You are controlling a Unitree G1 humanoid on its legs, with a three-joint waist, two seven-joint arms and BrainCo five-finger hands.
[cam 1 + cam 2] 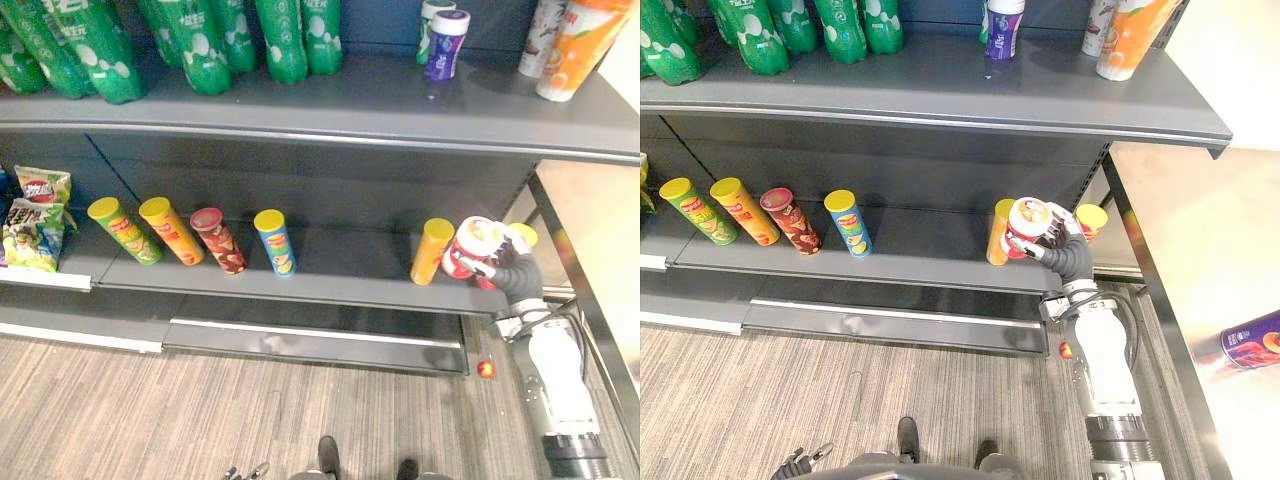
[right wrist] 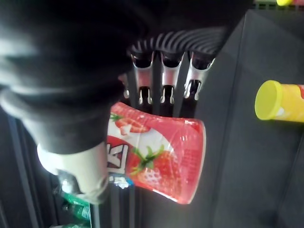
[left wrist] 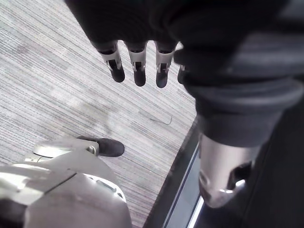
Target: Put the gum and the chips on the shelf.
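Gum, a red strawberry tub (image 2: pixel 161 161), is clamped in the right hand (image 1: pixel 510 268), fingers and thumb curled round it, and held tilted over the lower shelf (image 1: pixel 340 275). Just to the hand's left stands a yellow chips can (image 1: pixel 432 250); a red can with a yellow lid (image 1: pixel 522 235) stands just behind the hand. To place it well, I would level the tub, lift it to the upper shelf without nudging the cans, then let go. The left hand (image 3: pixel 137 66) hangs with straight, relaxed fingers over the floor (image 3: pixel 47 71).
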